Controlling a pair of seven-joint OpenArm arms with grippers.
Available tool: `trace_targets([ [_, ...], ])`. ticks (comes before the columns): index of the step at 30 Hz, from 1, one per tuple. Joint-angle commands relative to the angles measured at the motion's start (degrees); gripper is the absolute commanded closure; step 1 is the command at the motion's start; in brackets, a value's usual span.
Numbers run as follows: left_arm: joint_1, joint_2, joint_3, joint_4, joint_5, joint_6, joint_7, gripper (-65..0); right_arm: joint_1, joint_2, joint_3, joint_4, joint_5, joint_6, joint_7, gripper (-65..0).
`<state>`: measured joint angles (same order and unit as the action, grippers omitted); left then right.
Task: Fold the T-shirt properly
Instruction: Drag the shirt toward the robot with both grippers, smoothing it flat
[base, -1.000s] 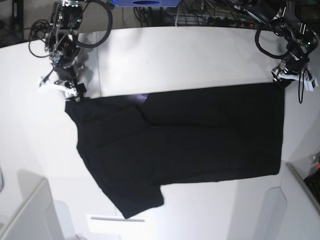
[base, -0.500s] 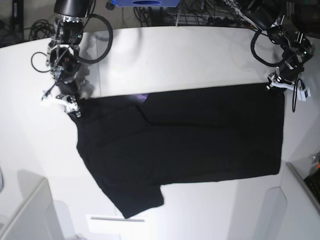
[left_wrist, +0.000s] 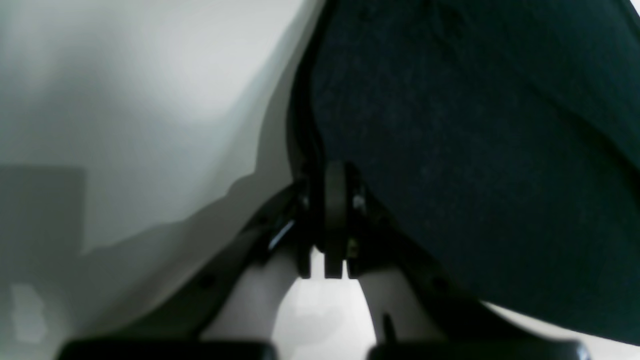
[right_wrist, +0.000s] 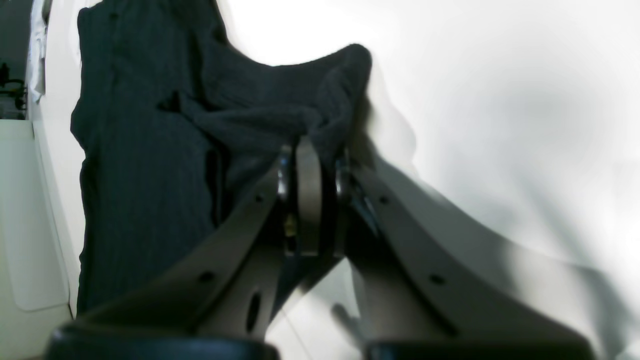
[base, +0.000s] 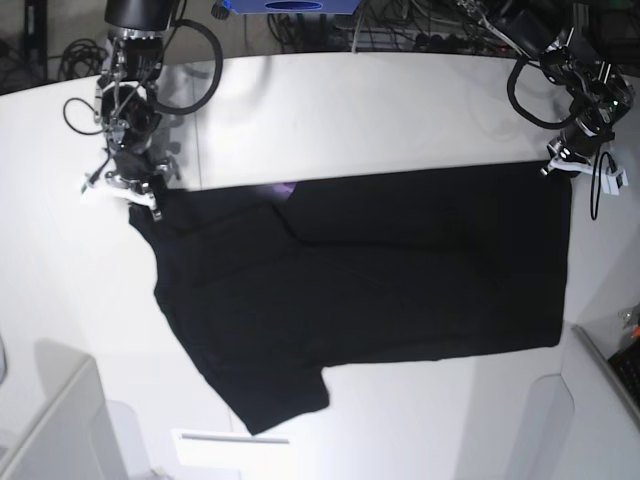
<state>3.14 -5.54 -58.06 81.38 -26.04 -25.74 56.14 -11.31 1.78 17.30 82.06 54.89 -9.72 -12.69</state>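
both claws have clamped down since the earlier frames, where you had them spread wide over the cloth; the shirt (base: 360, 290) itself has barely shifted on the worktop (base: 380, 110).

your right claw (right_wrist: 310, 150) sits at about ten o'clock in the base view, at the shirt's far corner there. its wrist view shows the jaws pressed together with a bunched fold of black cloth (right_wrist: 280, 110) pinched between them, the corner humped up off the white surface. so it is clenched on the shirt.

your left claw (left_wrist: 332, 175) is at about two o'clock in the base view (base: 562, 160), at the shirt's other far corner. from its wrist camera the jaws meet with no gap, and the dark edge of the shirt (left_wrist: 475, 150) runs right into the tips; the view is blurred, but the cloth edge looks caught there, so it too grips the shirt.

the shirt lies spread and mostly flat across the middle of the worktop, its long far edge running between your two claws. one sleeve (base: 270, 395) sticks out toward seven o'clock. a small sliver of purple (base: 285, 189) shows at the far edge, near eleven o'clock, where the cloth is turned over. a crease runs from that spot down across the body.

pale moulded panels (base: 60, 420) sit at the near corners of the worktop, and cables (base: 420, 30) trail behind its far edge.
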Motion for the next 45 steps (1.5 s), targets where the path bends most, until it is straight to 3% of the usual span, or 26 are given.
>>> trace_targets([
  [1,0.6,-1.18,-0.18,0.77,0.94,0.2,0.17,0.0,-0.34,0.46,0.33,0.97,-0.08,0.35,1.04,0.0],
  [18,11.15,-2.68,4.04,1.38,0.42,-0.07,0.17,0.0,-11.5,0.37,1.38,10.47,0.1,0.35,1.3,0.0],
  [24,14.31,-2.33,3.95,6.75,0.77,-4.02,0.17,0.0,-13.26,0.02,4.11,11.43,0.1,0.35,1.04,0.0],
  [45,20.73,-1.45,3.51,9.65,0.5,-4.2,0.17,0.0,-24.78,0.02,4.19,17.94,0.18,0.35,1.3,0.0],
])
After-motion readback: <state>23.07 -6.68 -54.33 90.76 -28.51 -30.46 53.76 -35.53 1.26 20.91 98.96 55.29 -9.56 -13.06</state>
